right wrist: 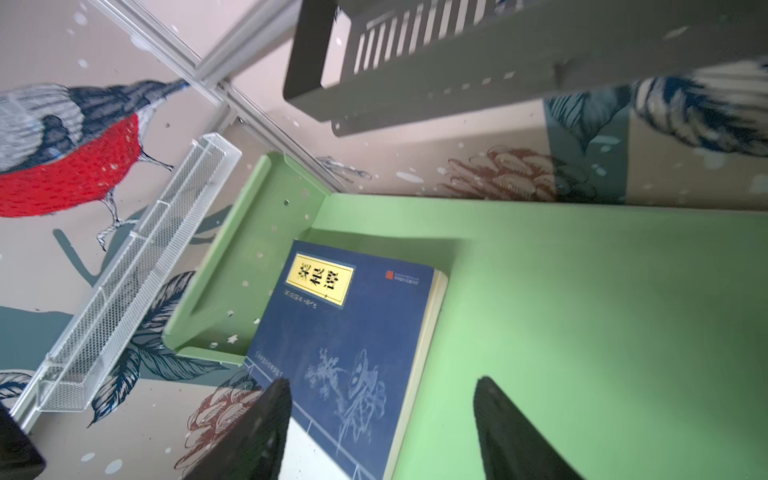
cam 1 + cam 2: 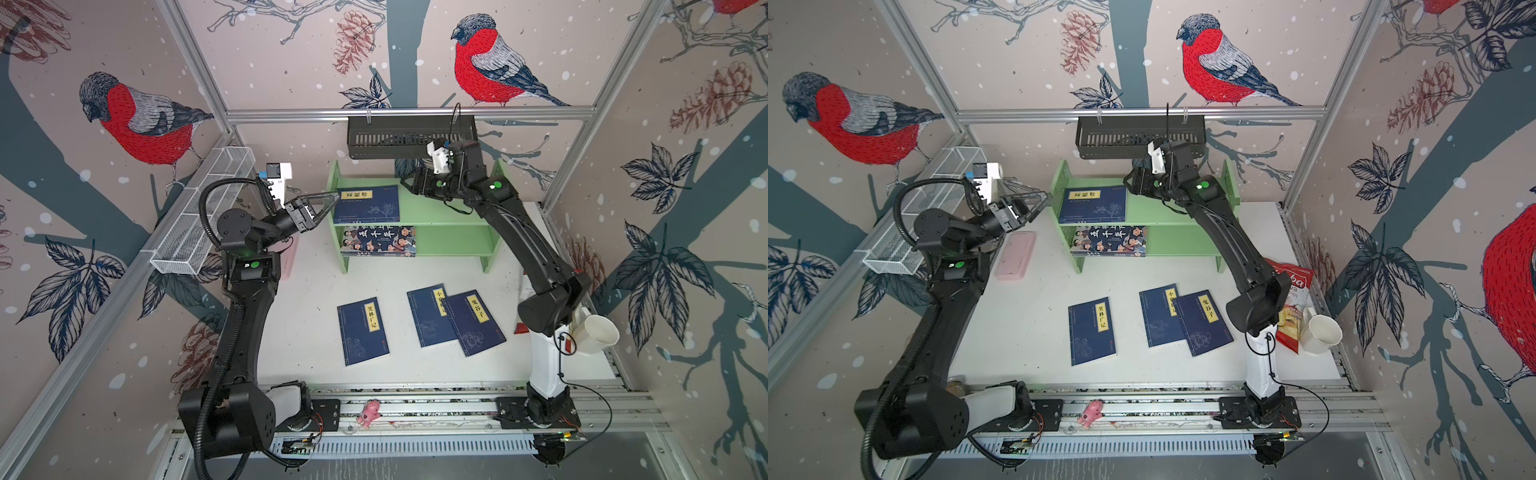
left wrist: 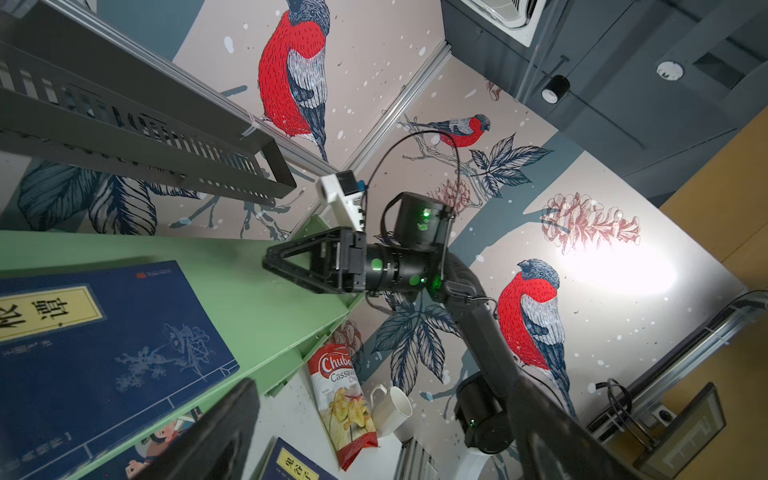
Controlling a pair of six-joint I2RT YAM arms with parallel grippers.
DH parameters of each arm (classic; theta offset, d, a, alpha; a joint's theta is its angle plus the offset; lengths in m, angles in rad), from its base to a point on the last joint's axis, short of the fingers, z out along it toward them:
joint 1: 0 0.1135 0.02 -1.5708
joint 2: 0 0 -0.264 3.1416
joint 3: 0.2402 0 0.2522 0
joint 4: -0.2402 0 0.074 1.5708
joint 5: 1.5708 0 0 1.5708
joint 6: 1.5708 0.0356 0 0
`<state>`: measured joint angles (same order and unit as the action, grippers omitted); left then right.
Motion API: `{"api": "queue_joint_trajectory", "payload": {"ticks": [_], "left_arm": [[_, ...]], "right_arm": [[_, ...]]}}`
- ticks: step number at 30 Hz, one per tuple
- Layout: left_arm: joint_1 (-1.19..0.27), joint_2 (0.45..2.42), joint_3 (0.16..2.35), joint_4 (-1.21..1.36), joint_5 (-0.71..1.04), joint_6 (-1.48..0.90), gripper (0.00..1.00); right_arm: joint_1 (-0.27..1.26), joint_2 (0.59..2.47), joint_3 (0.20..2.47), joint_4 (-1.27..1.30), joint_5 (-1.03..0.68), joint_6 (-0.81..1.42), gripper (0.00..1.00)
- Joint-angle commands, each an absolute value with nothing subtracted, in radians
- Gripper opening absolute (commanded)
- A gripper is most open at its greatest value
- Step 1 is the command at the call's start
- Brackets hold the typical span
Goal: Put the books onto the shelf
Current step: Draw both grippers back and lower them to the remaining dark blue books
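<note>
Logging the hands first: anything held? (Obs. 1)
Nothing. Left gripper hovers, fingers spread, by the left side panel of the shelf. Right gripper hangs over the upper tier, fingers apart and empty in its wrist view, beside the navy book. (Obs. 2)
Why flat against that panel? (Obs. 1)
My guess: it leaves the tier's remainder free. Label reads 菜根谭. Cartoon book, lower tier, shows 五千年. (Obs. 2)
On the table? (Obs. 1)
Three: 笑林广记 volume, then 鬼谷子 volume overlapping a third volume beginning 小. Crisp bag reads "Cassava". (Obs. 2)
</note>
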<state>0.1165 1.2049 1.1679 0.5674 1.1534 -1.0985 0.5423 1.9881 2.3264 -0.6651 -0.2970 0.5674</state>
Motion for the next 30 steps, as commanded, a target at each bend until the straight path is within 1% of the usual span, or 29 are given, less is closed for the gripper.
{"api": "queue_joint_trajectory", "payload": {"ticks": [1, 3, 5, 7, 9, 14, 16, 17, 20, 23, 26, 28, 30], "left_arm": [[0.121, 1.17, 1.25, 0.063, 1.08, -0.756, 0.94], [0.121, 1.147, 1.307, -0.251, 0.93, -0.584, 0.95], [0.125, 1.12, 1.31, -0.411, 0.842, -0.493, 0.96], [0.127, 1.086, 1.282, -0.521, 0.786, -0.452, 0.96], [0.129, 1.039, 1.212, -0.584, 0.737, -0.465, 0.96], [0.129, 0.995, 1.003, -0.613, 0.752, -0.535, 0.96], [0.129, 0.998, 0.91, -0.62, 0.755, -0.55, 0.96], [0.13, 0.996, 0.868, -0.616, 0.741, -0.564, 0.96], [0.129, 0.986, 0.766, -0.567, 0.685, -0.568, 0.96], [0.126, 1.001, 0.697, -0.53, 0.628, -0.554, 0.96], [0.126, 1.038, 0.651, -0.522, 0.54, -0.523, 0.96], [0.121, 1.035, 0.612, -0.471, 0.522, -0.508, 0.96], [0.09, 1.064, 0.607, -0.452, 0.475, -0.46, 0.96]], "right_arm": [[0.558, 1.898, 2.244, -0.638, -0.22, 0.537, 0.71], [0.595, 1.818, 2.17, -0.648, -0.173, 0.514, 0.71], [0.662, 1.73, 2.088, -0.661, -0.088, 0.487, 0.71], [0.749, 1.627, 1.965, -0.657, 0.009, 0.476, 0.71], [0.863, 1.495, 1.776, -0.611, 0.092, 0.495, 0.72], [1.11, 1.186, 1.304, -0.447, 0.265, 0.66, 0.7], [1.193, 1.106, 1.158, -0.391, 0.3, 0.718, 0.7], [1.224, 1.08, 1.089, -0.364, 0.291, 0.749, 0.7], [1.275, 1.074, 0.952, -0.313, 0.264, 0.816, 0.71], [1.272, 1.106, 0.848, -0.21, 0.189, 0.861, 0.73], [1.232, 1.163, 0.793, -0.127, 0.11, 0.894, 0.74], [1.194, 1.204, 0.771, -0.067, 0.046, 0.904, 0.74], [1.148, 1.271, 0.77, -0.027, -0.029, 0.903, 0.74]]}}
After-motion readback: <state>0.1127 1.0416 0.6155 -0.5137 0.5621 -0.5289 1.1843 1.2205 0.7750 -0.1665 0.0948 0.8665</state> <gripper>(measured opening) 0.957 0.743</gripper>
